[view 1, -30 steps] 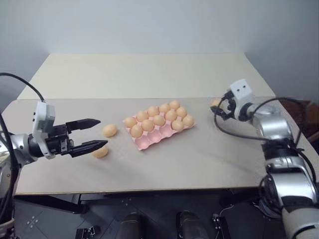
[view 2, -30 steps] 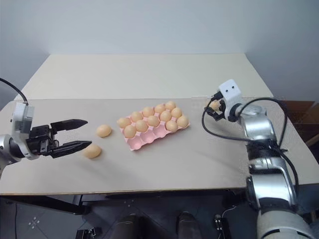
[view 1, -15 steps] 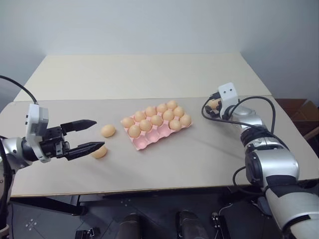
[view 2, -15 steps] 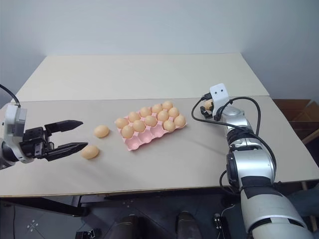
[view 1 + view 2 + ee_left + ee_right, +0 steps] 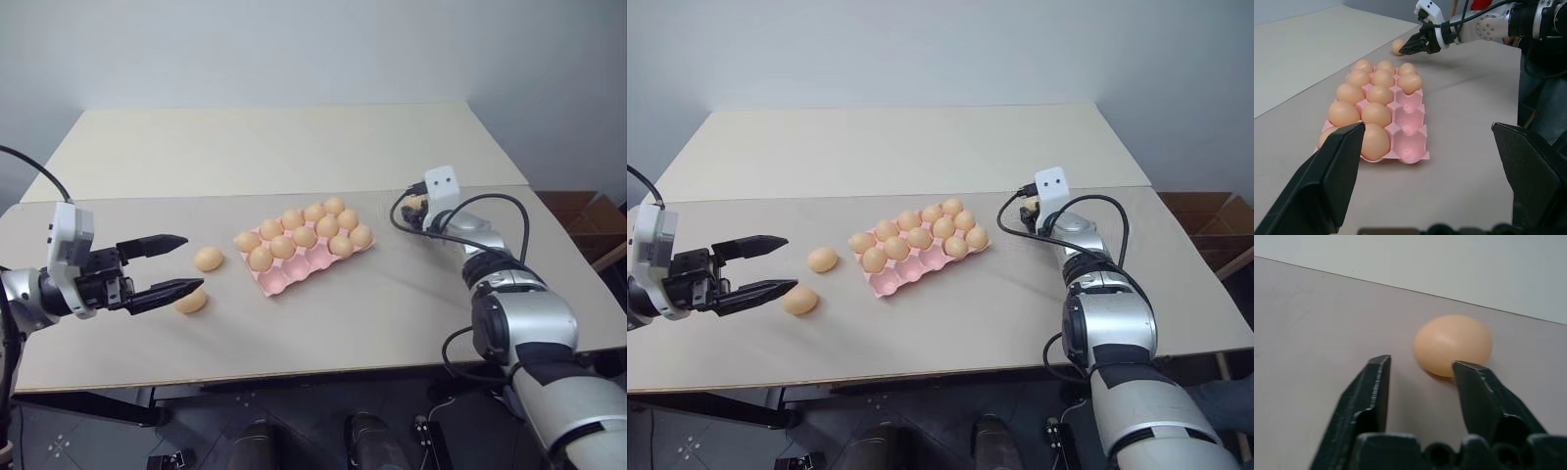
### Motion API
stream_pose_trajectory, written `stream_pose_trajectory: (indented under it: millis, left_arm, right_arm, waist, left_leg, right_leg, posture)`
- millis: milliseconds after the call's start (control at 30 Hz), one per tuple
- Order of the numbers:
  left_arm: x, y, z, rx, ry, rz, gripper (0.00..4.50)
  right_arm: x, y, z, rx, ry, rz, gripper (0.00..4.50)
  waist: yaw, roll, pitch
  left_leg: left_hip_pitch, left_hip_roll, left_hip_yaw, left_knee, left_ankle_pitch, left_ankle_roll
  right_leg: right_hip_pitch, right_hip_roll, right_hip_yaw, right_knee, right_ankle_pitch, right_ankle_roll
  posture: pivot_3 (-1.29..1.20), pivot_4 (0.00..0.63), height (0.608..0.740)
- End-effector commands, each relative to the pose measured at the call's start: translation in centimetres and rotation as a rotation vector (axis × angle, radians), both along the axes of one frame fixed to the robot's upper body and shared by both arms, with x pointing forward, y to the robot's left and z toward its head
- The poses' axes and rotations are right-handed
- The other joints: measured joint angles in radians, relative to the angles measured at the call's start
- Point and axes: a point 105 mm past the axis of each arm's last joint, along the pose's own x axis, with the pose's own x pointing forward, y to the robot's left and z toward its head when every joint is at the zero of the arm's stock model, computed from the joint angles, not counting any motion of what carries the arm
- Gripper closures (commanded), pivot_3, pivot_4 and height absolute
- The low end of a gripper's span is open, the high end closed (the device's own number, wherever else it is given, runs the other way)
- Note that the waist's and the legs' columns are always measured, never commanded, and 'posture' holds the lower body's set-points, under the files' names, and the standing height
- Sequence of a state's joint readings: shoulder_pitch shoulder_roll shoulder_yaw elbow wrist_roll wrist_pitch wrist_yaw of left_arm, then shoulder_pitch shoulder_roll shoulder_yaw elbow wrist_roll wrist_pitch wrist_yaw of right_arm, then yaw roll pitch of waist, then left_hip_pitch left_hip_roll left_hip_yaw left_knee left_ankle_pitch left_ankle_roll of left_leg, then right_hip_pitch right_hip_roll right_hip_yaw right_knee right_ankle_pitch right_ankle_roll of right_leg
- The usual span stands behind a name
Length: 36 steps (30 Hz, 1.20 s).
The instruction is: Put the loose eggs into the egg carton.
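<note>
The pink egg carton (image 5: pixel 294 275) lies mid-table with several tan eggs in its cups; its near row is partly bare. Two loose eggs (image 5: pixel 208 258) (image 5: pixel 190 303) rest to its left. My left gripper (image 5: pixel 196 261) hovers open beside them, its lower finger crossing in front of the nearer egg. A third loose egg (image 5: pixel 1453 345) sits right of the carton. My right gripper (image 5: pixel 1422 363) is low over the table with its jaws a narrow gap apart and nothing between them. That egg lies just past its fingertips (image 5: pixel 1465 369), off to one side. In the left wrist view, the right gripper (image 5: pixel 1409 47) points at this egg (image 5: pixel 1397 46).
The tan table (image 5: pixel 294 157) stretches far behind the carton, with a seam across its middle. The right arm's black cable (image 5: pixel 402 211) loops over the table near the third egg. The table's right edge is close to that arm.
My right gripper has sunk to the table in front of the third egg, and its jaws have narrowed. The left gripper has held still. The head views have shifted slightly.
</note>
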<state>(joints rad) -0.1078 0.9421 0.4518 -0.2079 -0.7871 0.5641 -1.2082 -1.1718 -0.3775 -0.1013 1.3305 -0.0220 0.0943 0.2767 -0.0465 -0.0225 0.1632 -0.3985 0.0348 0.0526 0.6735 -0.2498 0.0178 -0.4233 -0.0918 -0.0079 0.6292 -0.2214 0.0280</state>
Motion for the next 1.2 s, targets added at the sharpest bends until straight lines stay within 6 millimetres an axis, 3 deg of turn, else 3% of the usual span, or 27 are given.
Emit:
stream_pose_trajectory:
  millis: [33, 133, 400, 500, 833, 1000, 1200]
  left_arm:
    - [-0.6, -0.1, 1.1, 0.013, -0.034, -0.014, 0.00]
    - [-0.6, -0.2, 1.0, 0.011, -0.030, -0.015, 0.00]
    - [-0.8, -0.5, 0.7, -0.005, -0.019, -0.006, 0.00]
    - [-1.1, -0.4, 0.6, -0.004, -0.009, -0.004, 0.00]
    - [-1.2, -0.4, 0.3, -0.007, 0.003, 0.004, 0.00]
    - [-1.2, -0.6, 0.2, -0.009, 0.001, 0.000, 0.00]
    - [-0.7, -0.9, -0.1, -0.011, -0.004, -0.022, 0.00]
  right_arm:
    - [0.3, -0.3, 1.7, 0.026, -0.072, -0.005, 3.51]
    - [0.3, -0.3, 1.9, 0.039, -0.077, 0.006, 4.48]
    - [-0.2, 0.6, 2.8, 0.061, -0.111, 0.142, 4.48]
    - [-1.6, 0.9, 3.0, 0.061, -0.125, 0.248, 3.53]
    - [-10.7, -0.4, 4.3, -0.004, -0.132, 0.382, 0.10]
    - [-14.4, -1.1, 4.1, -0.055, -0.084, 0.466, 0.04]
    - [-15.2, -1.5, 4.2, -0.095, -0.063, 0.498, 0.04]
  waist:
    - [0.000, 0.000, 0.000]
    - [0.000, 0.000, 0.000]
    - [0.001, 0.000, 0.000]
    - [0.003, 0.000, 0.000]
    - [0.027, 0.000, 0.000]
    - [0.033, 0.000, 0.000]
    - [0.032, 0.000, 0.000]
  left_leg:
    - [0.000, 0.000, 0.000, 0.000, 0.000, 0.000]
    - [0.000, 0.000, 0.000, 0.000, 0.000, 0.000]
    - [0.000, 0.000, 0.000, 0.000, 0.000, 0.000]
    - [0.000, 0.000, -0.001, 0.000, 0.000, 0.000]
    - [0.002, 0.000, -0.003, 0.000, 0.000, 0.000]
    - [0.002, 0.000, 0.000, 0.000, 0.000, 0.000]
    - [0.003, 0.000, 0.002, 0.000, 0.000, 0.000]
  right_leg:
    - [0.000, 0.000, 0.000, 0.000, 0.000, 0.000]
    - [0.000, 0.000, 0.000, 0.000, 0.000, 0.000]
    - [0.000, 0.000, 0.000, 0.000, 0.000, 0.000]
    - [0.000, 0.000, 0.000, 0.000, 0.000, 0.000]
    - [0.001, 0.000, 0.001, 0.000, 0.001, 0.001]
    - [0.001, 0.001, 0.000, -0.001, 0.001, 0.001]
    - [0.001, 0.001, 0.002, -0.001, 0.001, 0.001]
  posture:
    - [0.00, 0.150, 0.740]
    - [0.00, 0.150, 0.740]
    - [0.00, 0.150, 0.740]
    - [0.00, 0.150, 0.740]
    - [0.00, 0.150, 0.740]
    - [0.00, 0.150, 0.740]
    - [0.00, 0.150, 0.740]
